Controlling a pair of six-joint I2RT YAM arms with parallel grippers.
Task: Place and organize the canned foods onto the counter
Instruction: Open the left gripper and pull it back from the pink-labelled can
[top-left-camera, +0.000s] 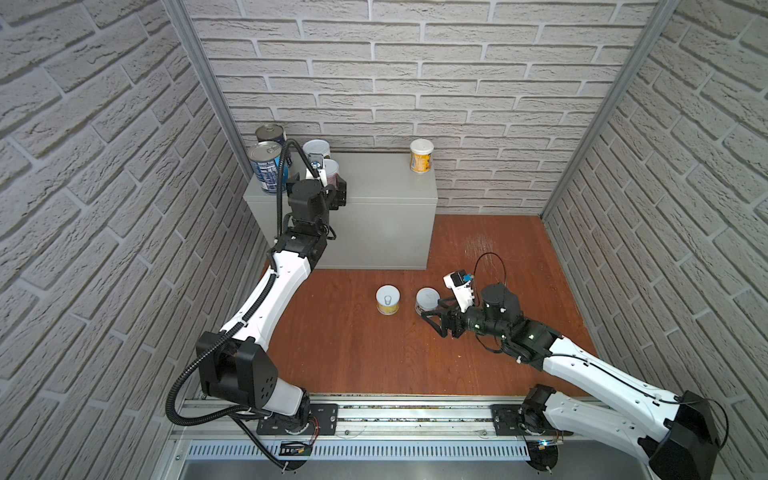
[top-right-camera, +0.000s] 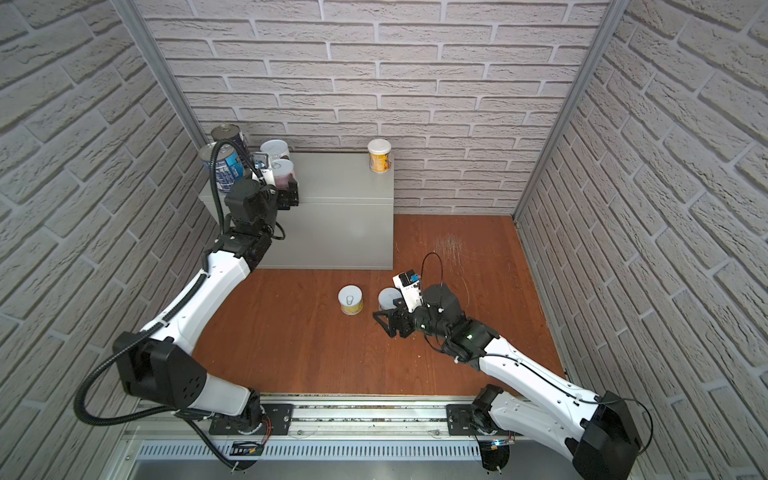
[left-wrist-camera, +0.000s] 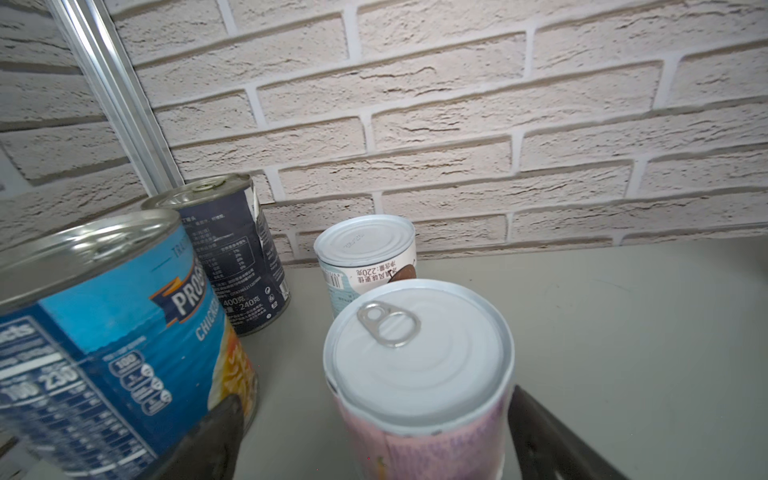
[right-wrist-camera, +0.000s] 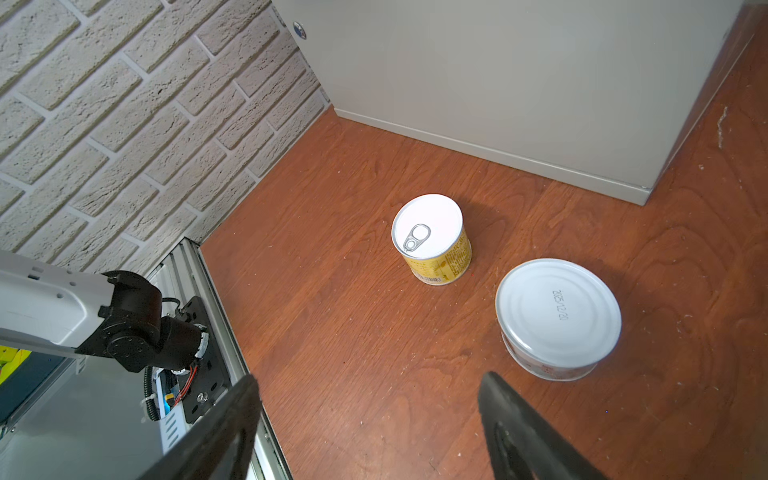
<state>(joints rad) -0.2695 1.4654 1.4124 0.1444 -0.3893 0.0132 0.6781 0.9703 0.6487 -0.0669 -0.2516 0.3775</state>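
Upper centre of a top view, on the grey counter (top-left-camera: 386, 183), the left gripper (left-wrist-camera: 374, 399) stands spread wide around an upright pink-labelled can (top-left-camera: 331, 167), with a clear gap on one side. Lower right of centre, the right gripper (right-wrist-camera: 370, 378) hangs with its jaws apart and empty just beside a low white-lidded can (right-wrist-camera: 559, 311) on the wooden floor (top-left-camera: 353, 340). There are 7 cans. 5 are on the counter: a bright-blue soup can (top-left-camera: 268, 166), a dark-blue can (top-left-camera: 271, 134), a white-labelled can (top-left-camera: 316, 149), the pink one, and a tall yellow can (top-left-camera: 422, 156) at its upper right corner. 2 are on the floor, counting a yellow pull-tab can (right-wrist-camera: 432, 241).
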